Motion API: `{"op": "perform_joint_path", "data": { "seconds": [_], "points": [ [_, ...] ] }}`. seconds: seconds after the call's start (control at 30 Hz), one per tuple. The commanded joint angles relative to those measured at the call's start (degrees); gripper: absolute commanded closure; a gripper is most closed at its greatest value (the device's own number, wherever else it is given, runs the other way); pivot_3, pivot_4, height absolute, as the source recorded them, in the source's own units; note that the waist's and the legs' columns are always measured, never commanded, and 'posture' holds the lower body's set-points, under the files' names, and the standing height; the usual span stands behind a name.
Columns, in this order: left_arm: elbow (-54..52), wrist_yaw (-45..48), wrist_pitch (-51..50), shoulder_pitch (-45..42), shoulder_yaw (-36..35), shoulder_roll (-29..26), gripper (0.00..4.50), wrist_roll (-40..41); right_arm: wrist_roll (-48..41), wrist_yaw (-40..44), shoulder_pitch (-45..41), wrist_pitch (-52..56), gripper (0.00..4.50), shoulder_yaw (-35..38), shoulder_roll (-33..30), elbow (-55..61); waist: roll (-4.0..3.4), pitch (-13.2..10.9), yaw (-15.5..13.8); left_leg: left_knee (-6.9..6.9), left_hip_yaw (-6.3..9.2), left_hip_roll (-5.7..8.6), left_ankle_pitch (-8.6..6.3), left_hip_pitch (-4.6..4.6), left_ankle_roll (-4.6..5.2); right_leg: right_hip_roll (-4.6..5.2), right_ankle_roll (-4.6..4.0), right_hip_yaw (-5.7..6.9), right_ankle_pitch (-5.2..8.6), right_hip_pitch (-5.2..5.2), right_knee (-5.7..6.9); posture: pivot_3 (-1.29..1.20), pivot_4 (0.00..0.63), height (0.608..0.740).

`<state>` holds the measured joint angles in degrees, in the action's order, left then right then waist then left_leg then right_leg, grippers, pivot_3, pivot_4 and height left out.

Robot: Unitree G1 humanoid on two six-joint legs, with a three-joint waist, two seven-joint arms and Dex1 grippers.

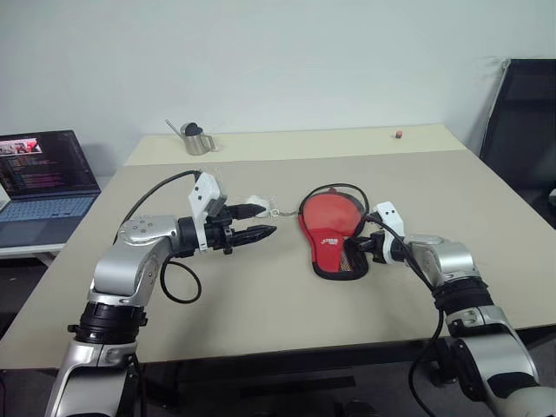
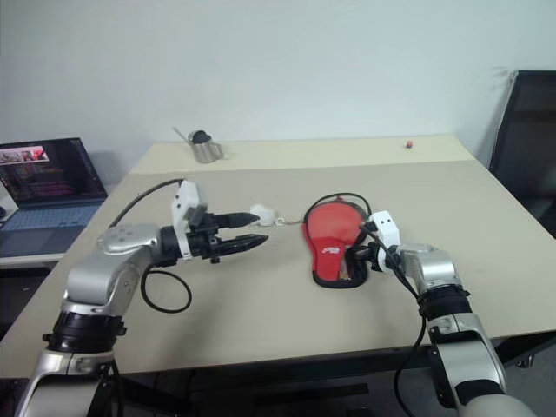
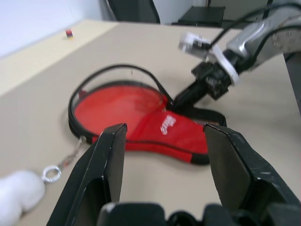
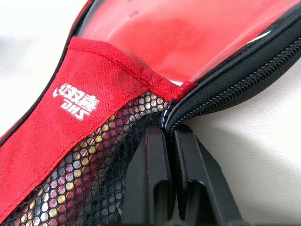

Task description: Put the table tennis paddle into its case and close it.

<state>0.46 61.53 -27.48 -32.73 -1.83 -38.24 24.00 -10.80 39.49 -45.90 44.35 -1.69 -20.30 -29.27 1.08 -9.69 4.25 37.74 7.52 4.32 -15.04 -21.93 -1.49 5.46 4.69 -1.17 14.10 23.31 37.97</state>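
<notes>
So the case [image 1: 334, 233] is lying flat around the middle of the table [image 1: 486, 226], red side with the mesh pocket and white logo facing up, and the black zip edge is gaping open around the round end. The table tennis paddle [image 4: 188, 33] is inside it, its red face showing through the open part. The right claw [image 1: 358, 246] has its fingers pressed together right on the case's black zippered rim, next to the mesh pocket, on the side toward the near edge. The left claw [image 1: 254, 221] hangs above the table left of the case with fingers spread, not touching anything. The white pom-pom [image 1: 257, 205] on its chain lies just beyond that claw. A metal cup [image 1: 198, 139] sits toward the far left corner.
</notes>
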Motion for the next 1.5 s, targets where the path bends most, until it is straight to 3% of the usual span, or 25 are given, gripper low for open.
{"op": "perform_joint_path", "data": {
  "seconds": [0.03, 0.4, 0.87, 1.2, 1.5],
  "points": [
    [-3.0, 3.1, 0.1, 2.7, -1.0, -3.7, 1.67, 0.9, -2.3, 1.5, 1.1, 3.1, 4.48, -1.0, 1.6, 5.9, -0.01, 0.0, 0.4, -0.03, 0.00, -0.02, -0.02, 0.00, -0.03, -0.06, -0.04, -0.02, 0.01, 0.04, 0.00, 0.00, 0.150, 0.740],
    [-9.3, 10.5, -0.7, 12.9, -0.6, -11.1, 1.67, 2.5, -8.2, 1.9, 9.1, 15.0, 4.48, -4.4, 3.6, 27.3, -0.03, 0.0, 0.4, -0.56, -0.04, -0.32, -0.05, 0.00, -0.10, -0.14, -0.18, -0.10, 0.08, 0.24, -0.18, 0.00, 0.150, 0.740],
    [-13.2, 10.8, -2.3, 15.8, 0.3, -11.4, 1.67, 3.5, -14.6, -9.5, 22.1, 32.8, 4.48, 0.7, 8.0, 48.8, -0.04, 0.0, -1.0, -0.75, -0.04, -0.36, -0.05, -0.01, -0.11, -0.14, -0.24, -0.05, 0.12, 0.29, -0.29, 0.00, 0.150, 0.740],
    [-13.1, 11.6, -2.2, 15.3, 1.6, -11.3, 1.67, 3.5, -18.0, -13.8, 26.5, 40.3, 4.48, 3.6, 9.7, 57.0, -0.04, 0.0, -1.2, -0.75, -0.04, -0.38, -0.05, 0.00, -0.10, -0.14, -0.25, 0.02, 0.13, 0.26, -0.30, 0.00, 0.150, 0.740],
    [-13.0, 11.3, -1.9, 15.3, 2.2, -10.9, 1.67, 3.2, -18.5, -15.9, 27.8, 40.2, 4.48, 4.3, 8.8, 56.8, -0.04, 0.0, -1.3, -0.75, -0.03, -0.39, -0.05, 0.00, -0.10, -0.14, -0.25, 0.07, 0.14, 0.22, -0.31, 0.00, 0.150, 0.740]
  ]
}}
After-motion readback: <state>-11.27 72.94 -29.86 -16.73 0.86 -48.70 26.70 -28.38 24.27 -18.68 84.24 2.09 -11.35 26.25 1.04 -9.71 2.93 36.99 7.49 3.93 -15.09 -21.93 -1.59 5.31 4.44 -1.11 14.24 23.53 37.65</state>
